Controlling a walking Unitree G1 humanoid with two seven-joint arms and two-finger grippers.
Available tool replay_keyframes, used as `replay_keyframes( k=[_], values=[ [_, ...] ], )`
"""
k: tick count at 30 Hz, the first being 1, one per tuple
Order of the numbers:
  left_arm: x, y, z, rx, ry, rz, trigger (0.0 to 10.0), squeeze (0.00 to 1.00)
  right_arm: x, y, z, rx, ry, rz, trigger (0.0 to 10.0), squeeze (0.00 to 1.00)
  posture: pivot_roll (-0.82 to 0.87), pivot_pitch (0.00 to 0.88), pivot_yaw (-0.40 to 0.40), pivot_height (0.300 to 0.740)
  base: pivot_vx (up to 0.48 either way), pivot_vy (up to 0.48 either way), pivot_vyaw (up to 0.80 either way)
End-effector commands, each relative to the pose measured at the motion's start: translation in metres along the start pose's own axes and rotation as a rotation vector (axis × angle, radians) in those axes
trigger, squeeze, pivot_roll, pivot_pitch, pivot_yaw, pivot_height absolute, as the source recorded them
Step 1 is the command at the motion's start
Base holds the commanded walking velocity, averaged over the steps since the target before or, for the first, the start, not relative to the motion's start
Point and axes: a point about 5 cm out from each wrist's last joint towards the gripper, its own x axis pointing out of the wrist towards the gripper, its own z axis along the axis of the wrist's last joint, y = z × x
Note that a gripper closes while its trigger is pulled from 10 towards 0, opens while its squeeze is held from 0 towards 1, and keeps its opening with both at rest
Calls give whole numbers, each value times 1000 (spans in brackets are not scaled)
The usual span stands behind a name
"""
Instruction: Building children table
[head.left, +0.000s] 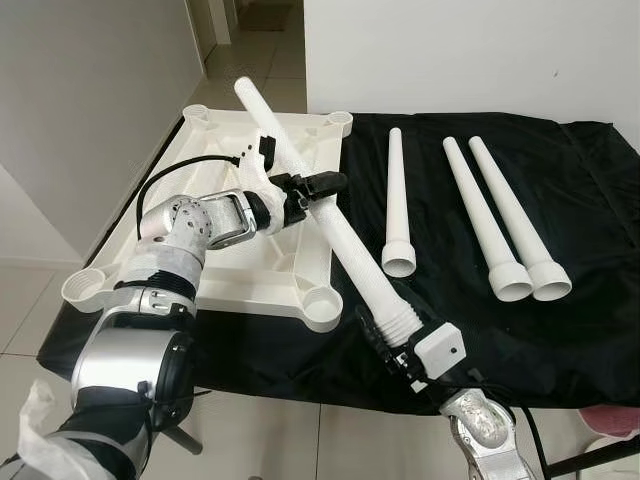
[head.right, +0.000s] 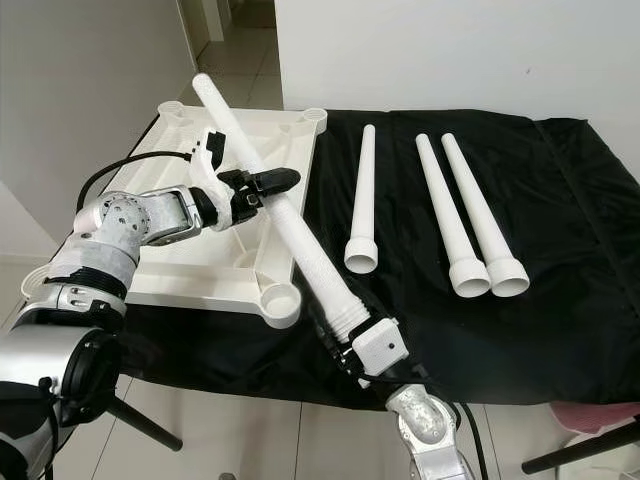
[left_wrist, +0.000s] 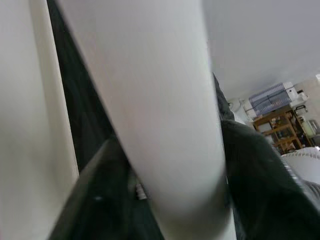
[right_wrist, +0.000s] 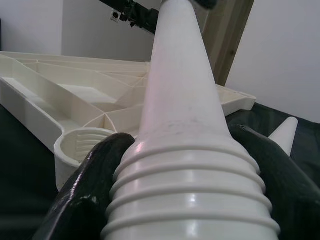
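Note:
A long white table leg (head.left: 335, 232) slants over the upturned white tabletop (head.left: 240, 270), its thin end pointing far left and its threaded thick end (right_wrist: 190, 185) toward me. My right gripper (head.left: 392, 335) is shut on that threaded end, above the black cloth at the front. My left gripper (head.left: 318, 186) is shut on the leg's middle, above the tabletop's right edge. In the left wrist view the leg (left_wrist: 155, 110) runs between the black fingers (left_wrist: 95, 200). A round corner socket (head.left: 325, 305) of the tabletop lies just left of the threaded end.
Three more white legs (head.left: 397, 205) (head.left: 483, 215) (head.left: 520, 215) lie side by side on the black cloth (head.left: 580, 300) to the right. The cloth-covered table's front edge is near me. Tiled floor and a white wall lie to the left. A stand's legs show at the bottom right.

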Motion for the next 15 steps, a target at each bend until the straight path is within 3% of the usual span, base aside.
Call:
replay_keyframes(
  k=[1,10,11,15],
  values=[
    [2,-10,7,-5,-2,-102,0,0,2,2,2,-19,-12,37,10000,0,-50,41,65,740,0,0,0],
    [-1,-14,28,-103,-79,-128,0,0,9,-3,6,0,-28,48,10000,0,-40,48,65,740,0,0,0],
    [-3,-13,31,-105,-90,-123,0,0,10,-7,5,40,-20,39,10000,1000,-35,36,56,740,0,0,0],
    [-4,-12,34,-104,-93,-117,0,0,12,-9,6,54,-27,45,10000,1000,-33,41,58,740,0,0,0]
  ],
)
